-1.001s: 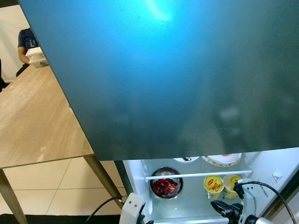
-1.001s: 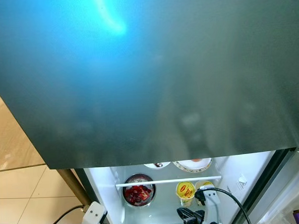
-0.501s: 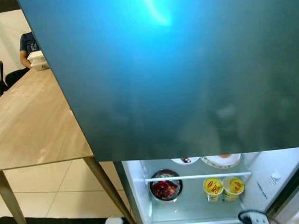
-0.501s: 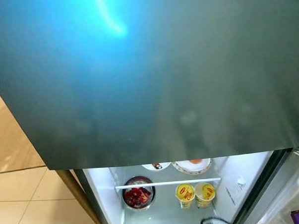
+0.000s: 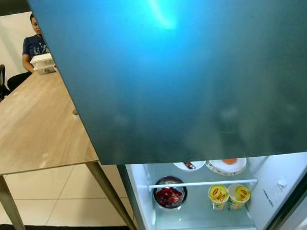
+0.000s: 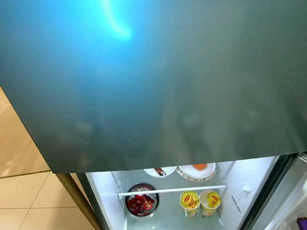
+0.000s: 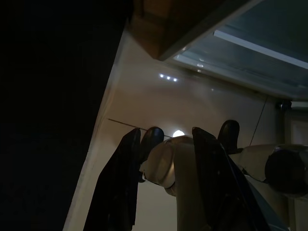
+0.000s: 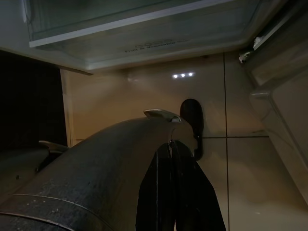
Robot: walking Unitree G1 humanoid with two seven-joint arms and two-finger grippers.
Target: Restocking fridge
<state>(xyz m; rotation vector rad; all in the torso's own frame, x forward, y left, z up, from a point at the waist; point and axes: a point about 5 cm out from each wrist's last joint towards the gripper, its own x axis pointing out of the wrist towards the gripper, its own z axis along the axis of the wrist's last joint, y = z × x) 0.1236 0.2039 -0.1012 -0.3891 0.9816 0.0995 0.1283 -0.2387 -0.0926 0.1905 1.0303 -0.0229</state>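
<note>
Below the closed dark upper door [image 5: 192,72], the fridge [image 5: 142,197] stands open, two yellow cups [image 5: 228,194] shelved; left gripper [image 7: 166,183] hangs apart, right gripper [image 8: 173,187] pressed together, both idle.

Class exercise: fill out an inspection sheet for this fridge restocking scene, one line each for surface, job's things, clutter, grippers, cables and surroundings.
Surface: lit fridge shelf, below a closed dark upper door.
Job's things: bowl of red food and two yellow cups under the shelf; small dish and plate above it.
Clutter: white box on the wooden table.
Grippers: left gripper open, right gripper shut, both hanging near the floor.
Cables: thin dark ones at the grippers.
Surroundings: tiled floor; a seated person at the table's far end.
</note>
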